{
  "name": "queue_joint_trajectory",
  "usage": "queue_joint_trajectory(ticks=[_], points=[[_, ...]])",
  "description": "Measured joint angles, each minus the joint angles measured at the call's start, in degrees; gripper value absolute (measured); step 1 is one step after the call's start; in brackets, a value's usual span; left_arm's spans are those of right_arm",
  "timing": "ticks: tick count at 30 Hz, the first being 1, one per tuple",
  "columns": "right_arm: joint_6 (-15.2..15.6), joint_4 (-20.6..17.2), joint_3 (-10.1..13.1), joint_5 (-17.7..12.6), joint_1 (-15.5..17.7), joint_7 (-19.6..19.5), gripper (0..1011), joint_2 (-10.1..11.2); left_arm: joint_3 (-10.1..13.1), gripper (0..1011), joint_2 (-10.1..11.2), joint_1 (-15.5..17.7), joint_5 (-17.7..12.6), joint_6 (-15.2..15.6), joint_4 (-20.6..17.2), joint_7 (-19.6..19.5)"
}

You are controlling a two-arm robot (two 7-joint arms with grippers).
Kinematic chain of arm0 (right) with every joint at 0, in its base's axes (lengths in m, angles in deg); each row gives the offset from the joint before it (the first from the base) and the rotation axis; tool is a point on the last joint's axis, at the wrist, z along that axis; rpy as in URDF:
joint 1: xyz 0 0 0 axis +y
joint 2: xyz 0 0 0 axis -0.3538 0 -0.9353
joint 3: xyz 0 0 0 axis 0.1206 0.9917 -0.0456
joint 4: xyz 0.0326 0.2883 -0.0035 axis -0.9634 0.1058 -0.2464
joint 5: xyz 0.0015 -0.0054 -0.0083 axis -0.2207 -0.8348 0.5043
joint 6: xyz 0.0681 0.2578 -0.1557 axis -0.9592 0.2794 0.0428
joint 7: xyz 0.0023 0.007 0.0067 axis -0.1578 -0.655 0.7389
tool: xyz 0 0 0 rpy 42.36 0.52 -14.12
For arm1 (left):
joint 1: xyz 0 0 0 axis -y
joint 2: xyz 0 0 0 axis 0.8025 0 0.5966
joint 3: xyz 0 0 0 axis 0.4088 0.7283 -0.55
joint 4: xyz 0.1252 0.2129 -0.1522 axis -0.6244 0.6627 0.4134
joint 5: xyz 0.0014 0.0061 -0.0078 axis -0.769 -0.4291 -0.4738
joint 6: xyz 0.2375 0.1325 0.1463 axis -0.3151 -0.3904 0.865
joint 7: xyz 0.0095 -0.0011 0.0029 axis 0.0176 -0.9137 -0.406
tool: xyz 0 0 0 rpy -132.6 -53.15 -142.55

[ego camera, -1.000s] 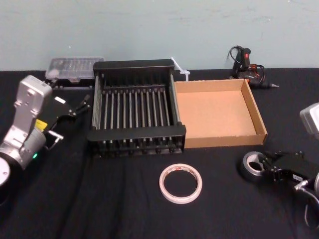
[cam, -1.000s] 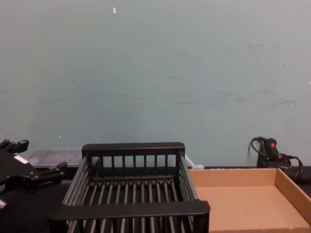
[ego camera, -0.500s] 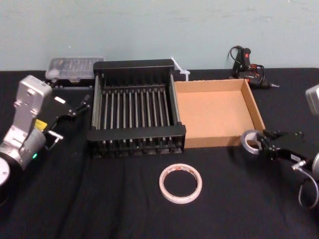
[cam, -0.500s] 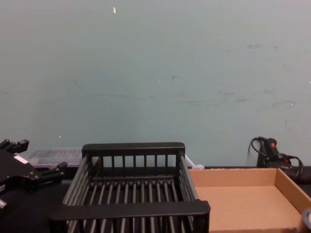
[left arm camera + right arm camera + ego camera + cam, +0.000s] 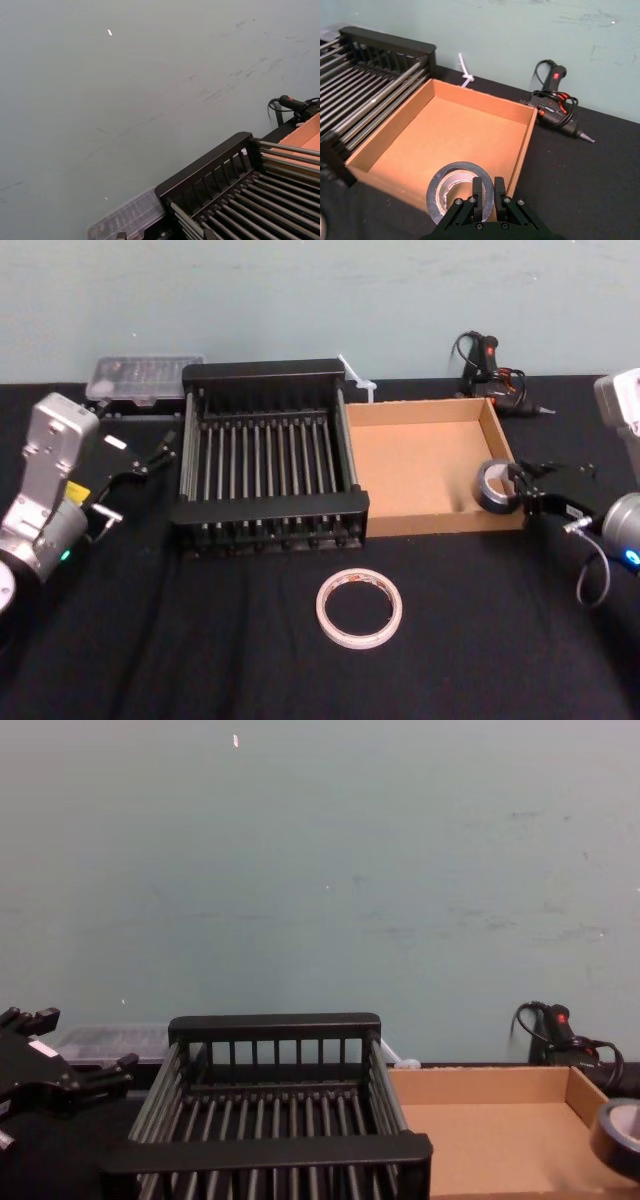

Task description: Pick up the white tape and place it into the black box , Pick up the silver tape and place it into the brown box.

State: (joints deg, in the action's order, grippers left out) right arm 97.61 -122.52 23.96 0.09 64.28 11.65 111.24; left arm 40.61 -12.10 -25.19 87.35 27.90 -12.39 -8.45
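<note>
One roll, the silver tape [image 5: 484, 492], hangs pinched in the right gripper [image 5: 514, 490] above the near right corner of the brown box [image 5: 420, 455]: carry it inward, lower, then release; the left gripper [image 5: 135, 472] rests open beside the black box [image 5: 268, 370].

The right arm reaches in from the right edge, forearm low. The right gripper [image 5: 520, 492] points left, its fingers [image 5: 478, 189] pinched across the wall of the silver tape [image 5: 492, 485]. The left arm rests at the far left, its left gripper [image 5: 140, 480] spread apart and pointing right.
</note>
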Motion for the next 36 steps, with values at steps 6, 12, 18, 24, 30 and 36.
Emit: queue_joint_trajectory(ticks=[6,12,18,24,30,36], points=[[0.0,3.6,-0.5,0.8,-3.1,-0.2,144,-1.9,0.0,1001,0.0,0.0,0.0,0.0,0.0,0.0],[-0.1,5.7,-0.9,1.4,-4.7,0.0,144,-3.0,0.0,1001,0.0,0.0,0.0,0.0,0.0,0.0],[-0.1,6.9,-1.2,2.0,-5.7,0.4,144,-3.8,0.0,1001,0.0,0.0,0.0,0.0,0.0,0.0],[-0.1,7.2,-1.2,2.2,-5.9,0.6,144,-4.1,0.0,1001,0.0,0.0,0.0,0.0,0.0,0.0],[-0.1,7.1,-1.2,2.2,-5.8,0.6,144,-4.0,0.0,1001,0.0,0.0,0.0,0.0,0.0,0.0],[-0.1,7.0,-1.2,2.1,-5.7,0.6,158,-3.9,0.0,1002,0.0,0.0,0.0,0.0,0.0,0.0]])
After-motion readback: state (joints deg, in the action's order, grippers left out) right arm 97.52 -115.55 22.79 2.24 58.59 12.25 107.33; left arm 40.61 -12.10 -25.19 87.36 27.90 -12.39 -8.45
